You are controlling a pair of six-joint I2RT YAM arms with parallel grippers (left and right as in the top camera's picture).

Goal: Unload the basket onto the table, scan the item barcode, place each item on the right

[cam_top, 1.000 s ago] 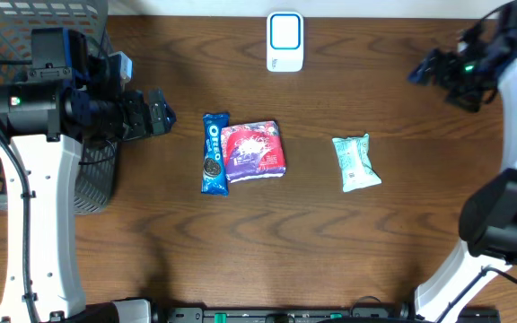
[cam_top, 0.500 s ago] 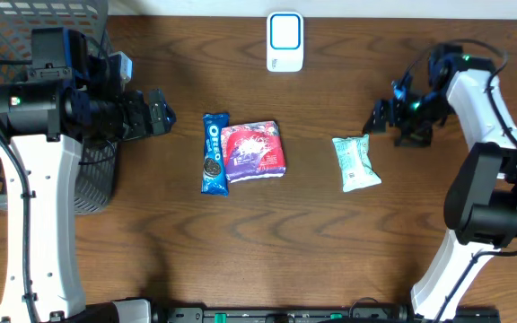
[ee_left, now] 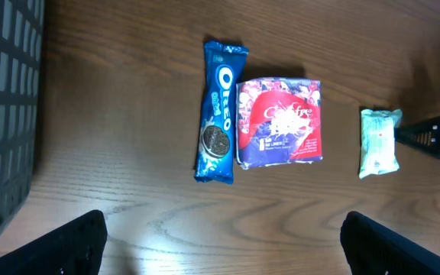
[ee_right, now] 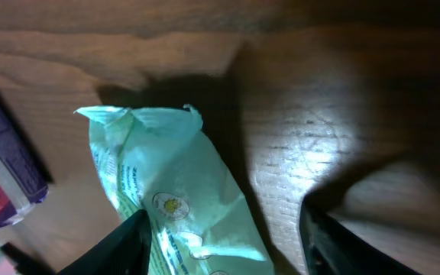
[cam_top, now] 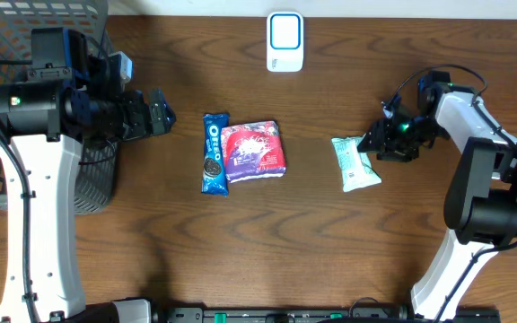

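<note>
A pale green snack packet lies flat on the wooden table, right of centre; it also shows in the left wrist view. My right gripper is down at the packet's upper right edge. In the right wrist view the packet lies partly between the jaws of that gripper; they stand apart, one finger over the packet and the other on bare wood. The white barcode scanner stands at the table's far edge. My left gripper hovers wide open at the left, holding nothing.
A blue Oreo pack and a red-and-purple packet lie side by side mid-table, left of the green one. A grey plastic basket sits at the far left, behind the left arm.
The right arm has swung down from the far right corner to the green packet, and its jaws have narrowed. The left arm has not moved.
</note>
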